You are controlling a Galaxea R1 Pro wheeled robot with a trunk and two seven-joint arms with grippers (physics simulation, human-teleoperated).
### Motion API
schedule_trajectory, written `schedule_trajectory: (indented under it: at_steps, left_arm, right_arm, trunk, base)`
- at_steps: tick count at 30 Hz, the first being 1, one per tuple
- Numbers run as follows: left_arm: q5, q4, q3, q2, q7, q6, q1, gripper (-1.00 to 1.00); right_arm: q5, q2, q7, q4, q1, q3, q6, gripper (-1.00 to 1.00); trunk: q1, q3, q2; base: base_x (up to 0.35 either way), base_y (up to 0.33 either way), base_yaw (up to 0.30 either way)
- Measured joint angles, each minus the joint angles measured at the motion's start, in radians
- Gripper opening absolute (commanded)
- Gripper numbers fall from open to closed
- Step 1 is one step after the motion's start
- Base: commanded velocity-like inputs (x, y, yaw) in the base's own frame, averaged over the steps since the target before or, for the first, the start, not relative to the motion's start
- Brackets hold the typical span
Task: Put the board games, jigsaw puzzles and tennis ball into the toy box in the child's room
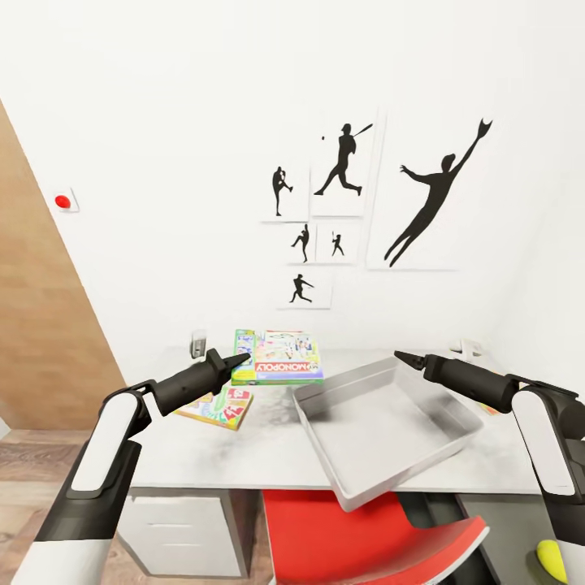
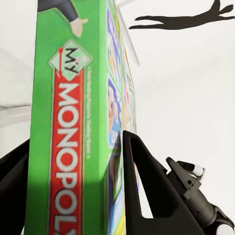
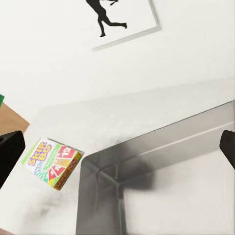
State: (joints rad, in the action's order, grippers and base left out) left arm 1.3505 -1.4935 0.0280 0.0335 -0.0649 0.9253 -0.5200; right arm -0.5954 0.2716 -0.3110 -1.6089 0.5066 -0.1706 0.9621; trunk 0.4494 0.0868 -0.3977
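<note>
My left gripper [image 1: 242,358] is shut on the left edge of the green-edged MY MONOPOLY board game [image 1: 280,357], which sits level over the back of the table [image 1: 203,455]. In the left wrist view the box [image 2: 73,122] fills the gap between the fingers [image 2: 142,181]. The pale grey toy box [image 1: 325,439] stands empty to its right, near corner past the table's front edge. My right gripper [image 1: 404,357] hovers open above the toy box's far rim [image 3: 161,142]. A slim yellow-red-green board game [image 1: 221,406] lies under my left arm, and appears in the right wrist view [image 3: 51,161].
A red chair [image 1: 366,536] is tucked under the table's front. White drawers [image 1: 183,528] sit below on the left. A yellow-green rounded thing [image 1: 551,559] peeks from behind my right arm at the dark wing. Sports silhouettes [image 1: 431,195] hang on the white wall, with a brown door [image 1: 41,325] at left.
</note>
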Motion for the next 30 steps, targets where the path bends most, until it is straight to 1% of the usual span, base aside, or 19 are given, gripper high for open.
schedule_trajectory:
  at_steps: [6,9,10,13,14,15,16,17,18,19,20,21,23,25,27,29,30]
  left_arm:
    - [-0.004,0.001,-0.002,-0.008,0.0,0.0,0.0,-1.0]
    - [-0.008,0.016,-0.01,-0.018,0.0,-0.008,-0.005,-1.0]
    - [-0.007,0.025,-0.014,-0.026,0.0,-0.015,-0.008,-1.0]
    - [-0.013,0.068,-0.044,-0.07,-0.006,-0.056,-0.034,-1.0]
    - [-0.014,0.068,-0.045,-0.07,-0.006,-0.056,-0.035,-1.0]
    - [-0.023,0.09,-0.058,-0.083,-0.008,-0.073,-0.052,-1.0]
    - [-0.034,0.121,-0.074,-0.095,-0.01,-0.096,-0.073,-1.0]
    - [-0.053,0.161,-0.092,-0.105,-0.011,-0.123,-0.099,-1.0]
    - [-0.087,0.258,-0.128,-0.122,-0.01,-0.192,-0.156,-1.0]
    - [-0.096,0.318,-0.148,-0.13,-0.008,-0.235,-0.189,-1.0]
    - [-0.1,0.375,-0.167,-0.138,-0.006,-0.278,-0.219,-1.0]
    - [-0.097,0.377,-0.168,-0.139,-0.005,-0.28,-0.22,-1.0]
    - [-0.109,0.481,-0.205,-0.156,0.0,-0.363,-0.27,-1.0]
    - [-0.109,0.564,-0.24,-0.169,0.013,-0.433,-0.306,-1.0]
    - [-0.107,0.617,-0.269,-0.176,0.033,-0.479,-0.328,-1.0]
    - [-0.106,0.65,-0.291,-0.178,0.058,-0.508,-0.341,-1.0]
    - [-0.105,0.671,-0.305,-0.179,0.081,-0.527,-0.346,-1.0]
  right_arm:
    - [-0.001,0.001,-0.001,0.0,0.0,0.0,0.001,1.0]
    - [-0.002,0.001,-0.001,0.0,0.0,-0.004,0.002,1.0]
    - [-0.003,0.002,-0.001,0.0,0.0,-0.006,0.002,1.0]
    - [-0.004,0.005,-0.007,0.0,0.0,-0.008,0.003,1.0]
    - [-0.004,0.005,-0.007,0.0,0.0,-0.008,0.003,1.0]
    - [-0.004,0.005,-0.009,0.0,0.0,-0.009,0.003,1.0]
    - [-0.004,0.006,-0.012,0.0,0.0,-0.01,0.003,1.0]
    - [-0.004,0.007,-0.017,0.0,0.0,-0.01,0.004,1.0]
    - [-0.005,0.008,-0.032,0.0,0.0,-0.011,0.008,1.0]
    - [-0.005,0.009,-0.042,0.0,0.0,-0.012,0.013,1.0]
    - [-0.005,0.009,-0.053,0.0,0.0,-0.013,0.02,1.0]
    - [-0.005,0.009,-0.053,0.0,0.0,-0.013,0.02,1.0]
    - [-0.005,0.01,-0.076,0.0,0.0,-0.014,0.039,1.0]
    - [-0.005,0.012,-0.094,0.0,0.0,-0.018,0.058,1.0]
    - [-0.005,0.012,-0.107,0.0,0.0,-0.025,0.072,1.0]
    - [-0.005,0.01,-0.115,0.0,0.0,-0.032,0.08,1.0]
    - [-0.005,0.009,-0.12,0.0,0.0,-0.037,0.081,1.0]
  trunk:
    - [0.0,0.0,0.0]
    - [0.0,0.0,0.0]
    - [0.0,0.0,0.0]
    - [0.0,0.0,0.0]
    - [0.0,0.0,0.0]
    - [0.0,0.0,0.0]
    - [0.0,0.0,0.0]
    - [0.0,0.0,0.0]
    - [0.0,0.0,0.0]
    - [0.0,0.0,0.0]
    - [0.0,0.0,0.0]
    - [0.0,0.0,0.0]
    - [0.0,0.0,0.0]
    - [0.0,0.0,0.0]
    - [0.0,0.0,0.0]
    - [0.0,0.0,0.0]
    - [0.0,0.0,0.0]
  base:
    - [-0.009,-0.025,0.0]
    - [-0.003,-0.008,0.0]
    - [-0.002,-0.005,0.0]
    - [-0.001,-0.003,0.0]
    - [-0.001,-0.002,0.0]
    - [-0.001,-0.002,0.0]
    - [-0.001,-0.002,0.0]
    - [0.0,0.0,0.0]
    - [0.0,0.0,0.0]
    - [0.0,0.0,0.0]
    - [0.0,0.0,0.0]
    - [0.0,0.0,0.0]
    - [0.0,0.0,0.0]
    - [0.0,0.0,0.0]
    - [0.0,0.0,0.0]
    - [0.0,0.0,-0.017]
    - [0.0,0.0,-0.04]
